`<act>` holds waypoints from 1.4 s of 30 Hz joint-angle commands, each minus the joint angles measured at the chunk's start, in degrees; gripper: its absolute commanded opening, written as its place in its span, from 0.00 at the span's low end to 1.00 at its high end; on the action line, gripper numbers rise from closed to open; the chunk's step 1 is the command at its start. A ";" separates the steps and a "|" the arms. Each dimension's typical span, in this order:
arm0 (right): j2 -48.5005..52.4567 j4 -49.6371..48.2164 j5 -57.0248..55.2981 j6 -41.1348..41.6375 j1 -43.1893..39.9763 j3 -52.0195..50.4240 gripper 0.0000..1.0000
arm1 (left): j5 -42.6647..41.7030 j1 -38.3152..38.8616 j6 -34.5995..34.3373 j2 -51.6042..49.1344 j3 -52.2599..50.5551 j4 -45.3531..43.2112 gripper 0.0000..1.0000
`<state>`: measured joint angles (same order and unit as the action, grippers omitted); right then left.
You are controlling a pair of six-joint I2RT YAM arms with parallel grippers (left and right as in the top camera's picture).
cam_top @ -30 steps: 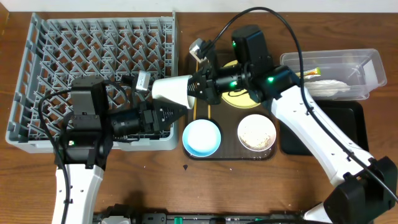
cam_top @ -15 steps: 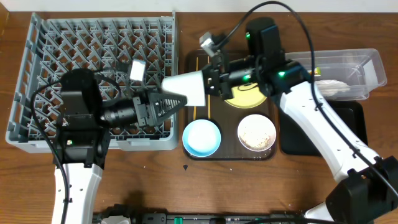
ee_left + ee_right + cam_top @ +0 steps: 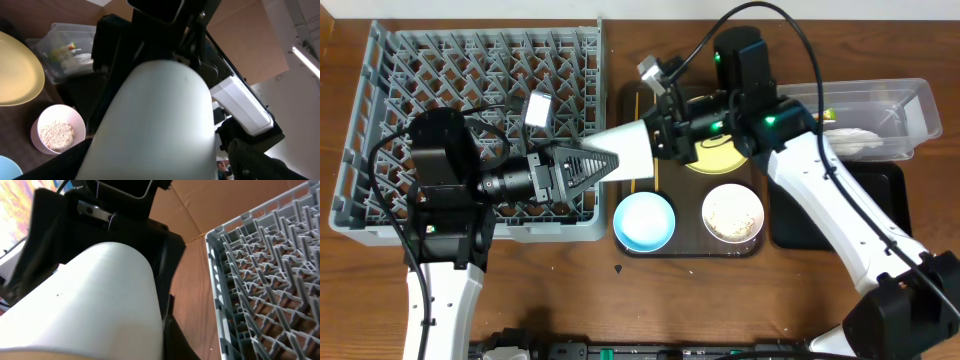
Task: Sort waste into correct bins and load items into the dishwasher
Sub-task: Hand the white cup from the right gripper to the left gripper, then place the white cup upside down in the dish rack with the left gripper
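Observation:
A white cup (image 3: 628, 150) hangs on its side above the gap between the dishwasher (image 3: 380, 205) and the brown tray. My right gripper (image 3: 662, 135) is shut on its right end; in the right wrist view the cup (image 3: 90, 300) lies against a black finger (image 3: 175, 335). My left gripper (image 3: 598, 166) stands open around the cup's left end, and a gap shows beside the cup (image 3: 160, 110). The yellow plate (image 3: 722, 160), light-blue bowl (image 3: 644, 221) and white bowl (image 3: 732, 212) of rice sit on the tray. Chopsticks (image 3: 634, 105) lie along its left edge.
The brown serving tray (image 3: 685, 246) lies right of the rack. A clear tub (image 3: 912, 100) at the far right holds a tissue (image 3: 850, 142) and a wrapper (image 3: 820, 117). The black tray (image 3: 880, 215) lies in front of it. Both arms cross the middle.
The left gripper's jaws have spread wide around the cup. The right gripper, still shut on the cup, has carried it a little to the right.

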<state>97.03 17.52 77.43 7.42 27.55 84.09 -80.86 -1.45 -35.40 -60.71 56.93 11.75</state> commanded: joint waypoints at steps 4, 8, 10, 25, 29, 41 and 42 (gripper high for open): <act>0.04 -0.15 -3.89 0.72 3.39 -0.22 0.01 | -2.12 0.94 0.79 0.11 -0.46 -0.24 0.79; 0.04 -0.13 -3.87 0.92 2.58 -0.22 0.01 | -2.25 0.94 0.81 0.15 -0.46 -0.26 0.69; 0.04 0.13 -3.76 0.96 2.40 -0.22 0.08 | -2.21 0.94 0.81 0.15 -0.46 -0.26 0.62; -0.07 13.73 -23.28 2.86 -4.68 -0.22 0.70 | 28.55 -0.39 8.46 0.17 -0.37 20.11 0.60; -0.07 21.70 -33.29 2.82 -4.22 -0.22 0.70 | 42.97 -2.99 8.79 0.15 2.01 30.82 0.58; -0.07 30.05 -51.15 2.16 3.32 -0.22 0.72 | 94.73 -6.36 8.66 -1.86 9.64 49.70 0.59; -0.07 30.12 -51.78 2.16 3.96 -0.22 0.72 | 94.84 -7.10 7.78 -2.82 9.64 49.57 0.59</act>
<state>97.08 47.46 30.70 10.07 29.61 83.85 -0.12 -7.27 -26.63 -61.32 65.71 61.04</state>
